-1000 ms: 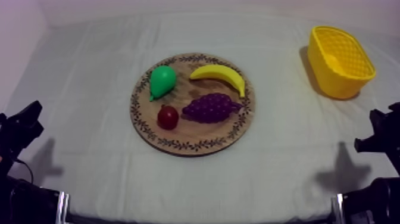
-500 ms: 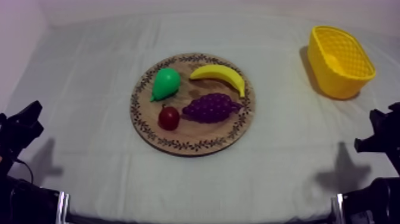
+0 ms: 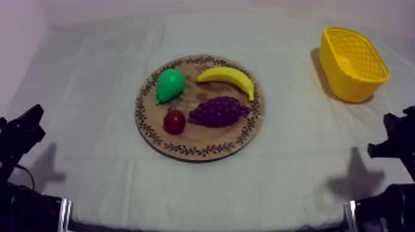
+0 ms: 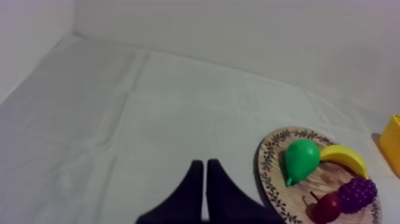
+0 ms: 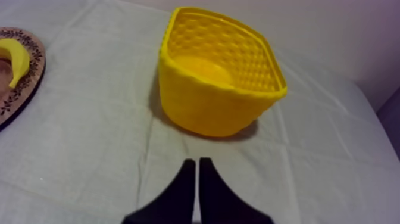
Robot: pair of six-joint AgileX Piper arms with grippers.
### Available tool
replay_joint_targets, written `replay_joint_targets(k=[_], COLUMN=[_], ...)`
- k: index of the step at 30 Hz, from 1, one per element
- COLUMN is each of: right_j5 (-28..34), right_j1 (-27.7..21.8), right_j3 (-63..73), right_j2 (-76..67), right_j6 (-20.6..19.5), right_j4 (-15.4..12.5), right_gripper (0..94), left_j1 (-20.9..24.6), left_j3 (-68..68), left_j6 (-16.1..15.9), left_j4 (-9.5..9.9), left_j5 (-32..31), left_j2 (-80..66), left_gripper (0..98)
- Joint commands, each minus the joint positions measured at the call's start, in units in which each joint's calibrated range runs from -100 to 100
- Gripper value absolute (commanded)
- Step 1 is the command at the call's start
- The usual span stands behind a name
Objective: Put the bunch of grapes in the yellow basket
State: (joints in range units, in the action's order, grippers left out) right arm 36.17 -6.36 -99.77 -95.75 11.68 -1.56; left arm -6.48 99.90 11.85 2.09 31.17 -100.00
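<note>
While your left gripper (image 4: 205,164) and right gripper (image 5: 197,161) sit with fingers closed and empty, the bunch of grapes (image 3: 220,111) lies on the wooden board (image 3: 185,149) just beside the small red fruit (image 3: 174,121), which wide-spread fingers could knock.

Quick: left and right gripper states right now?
Left gripper: shut, holding nothing.
Right gripper: shut, holding nothing.
</note>
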Motion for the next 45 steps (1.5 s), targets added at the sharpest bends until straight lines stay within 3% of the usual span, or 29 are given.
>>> replay_joint_targets(k=[1,22,32,39,45], right_j5=[0.0,0.0,-0.3,-3.9,-4.1], right_j1=[0.0,0.0,0.4,3.0,6.5], right_j3=[0.0,0.0,0.0,2.5,13.3], right_j2=[0.0,0.0,0.0,3.1,12.5], right_j6=[0.0,-0.1,2.0,0.4,-1.5], right_j4=[0.0,0.0,0.1,3.0,5.9], right_gripper=[0.5,0.6,0.6,0.6,0.6], left_j1=[0.0,0.0,0.0,0.0,0.0], left_j3=[0.0,0.0,0.0,0.0,0.0], left_j6=[0.0,0.0,0.0,0.0,0.0], left_j4=[0.04,0.04,0.04,0.04,0.04], left_j5=[0.0,0.0,0.0,0.0,0.0], left_j2=[0.0,0.0,0.0,0.0,0.0], left_gripper=[0.1,0.1,0.1,0.1,0.1])
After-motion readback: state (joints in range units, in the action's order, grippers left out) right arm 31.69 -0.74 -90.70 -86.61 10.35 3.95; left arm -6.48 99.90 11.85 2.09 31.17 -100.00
